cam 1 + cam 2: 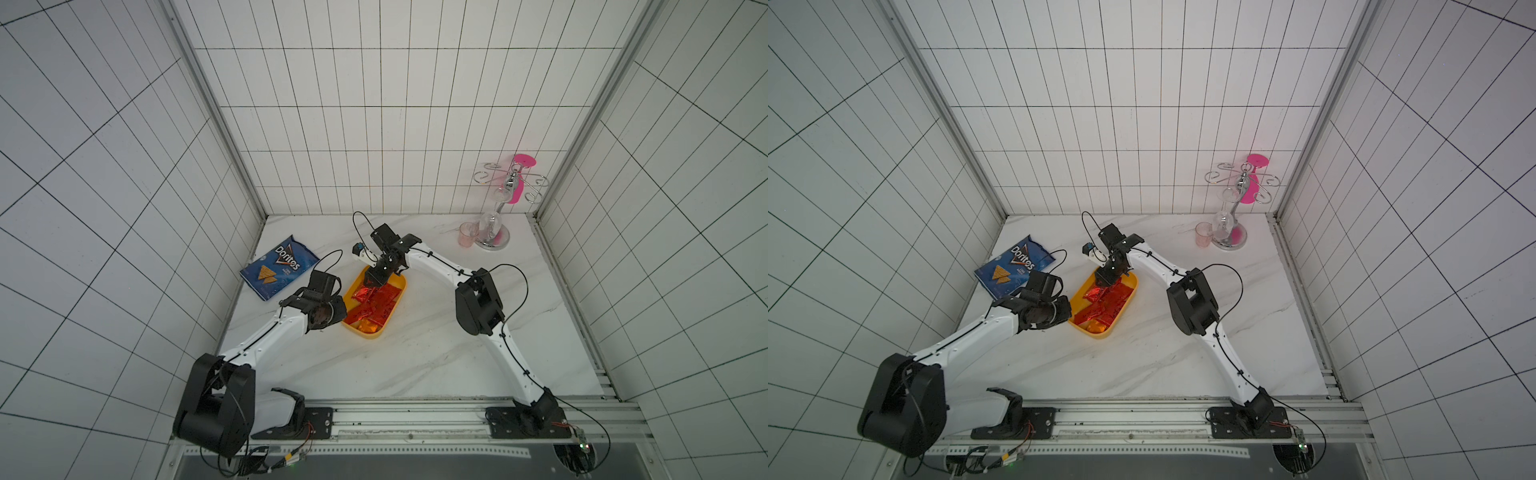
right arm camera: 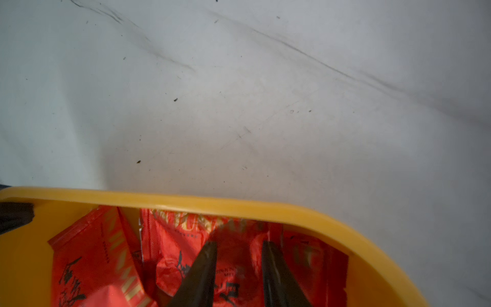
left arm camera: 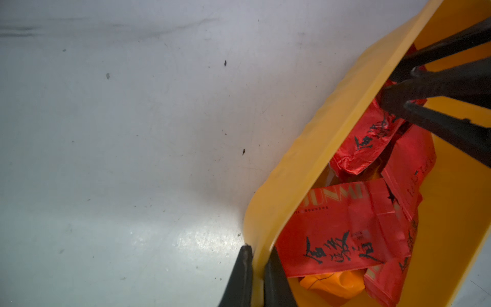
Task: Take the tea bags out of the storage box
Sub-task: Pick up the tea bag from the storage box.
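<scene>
Progress: nothing out yet, I judged. I saw no red bags on table (image 1: pixel 415 365). Bags (image 1: pixel 376 305) lay heaped in box (image 1: pixel 352 287), mid-table, with orange one (image 3: pixel 334 284) at near end.
Left fingers (image 3: pixel 257 252) pinched box wall at near corner, steadying.
Right fingers (image 2: pixel 239 244) stood part-spread at far end, astride crumpled red bag.
First pick underway; all left.

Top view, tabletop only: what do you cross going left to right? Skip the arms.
Doritos bag → storage box → pink cup → glass rack.
</scene>
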`<state>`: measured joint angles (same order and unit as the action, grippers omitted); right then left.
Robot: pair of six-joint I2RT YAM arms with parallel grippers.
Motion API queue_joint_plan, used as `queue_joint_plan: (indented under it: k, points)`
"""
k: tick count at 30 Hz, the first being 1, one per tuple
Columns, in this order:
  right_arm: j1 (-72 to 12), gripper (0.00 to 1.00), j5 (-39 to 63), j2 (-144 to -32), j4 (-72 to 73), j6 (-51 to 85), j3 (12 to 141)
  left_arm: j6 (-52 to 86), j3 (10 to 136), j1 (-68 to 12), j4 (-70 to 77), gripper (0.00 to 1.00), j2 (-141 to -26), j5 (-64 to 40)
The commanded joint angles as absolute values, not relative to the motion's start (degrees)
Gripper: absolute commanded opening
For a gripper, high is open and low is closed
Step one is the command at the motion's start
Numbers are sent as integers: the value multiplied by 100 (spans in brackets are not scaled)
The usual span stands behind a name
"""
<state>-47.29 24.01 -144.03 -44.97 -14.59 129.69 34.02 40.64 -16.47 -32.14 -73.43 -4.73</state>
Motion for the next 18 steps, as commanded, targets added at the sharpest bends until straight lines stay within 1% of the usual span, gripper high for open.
queue_joint_plan:
  k: [1, 5, 6, 8, 10, 15, 18]
  points:
    - [-4772, 36, 2009, -14542, -4645, -1471, 13092, 3366, 4066, -1652, -3063, 0, -7374, -514]
    - [-4755, 38, 1984, -14537, -4649, -1494, 13049, 3365, 4056, -1652, -3067, 0, -7394, -511]
    - [-4755, 41, 1961, -14528, -4649, -1499, 13035, 3366, 4054, -1652, -3066, 0, -7399, -501]
    - [-4755, 51, 1883, -14489, -4655, -1461, 13035, 3365, 4052, -1652, -3059, 0, -7412, -494]
    - [-4750, 56, 1883, -14422, -4658, -1472, 13002, 3364, 4061, -1652, -3059, 0, -7427, -492]
    - [-4755, 59, 1770, -14199, -4663, -1429, 12914, 3366, 4053, -1652, -3064, 0, -7425, -475]
    - [-4755, 59, 1647, -14070, -4667, -1296, 12887, 3366, 4048, -1652, -3054, 0, -7437, -457]
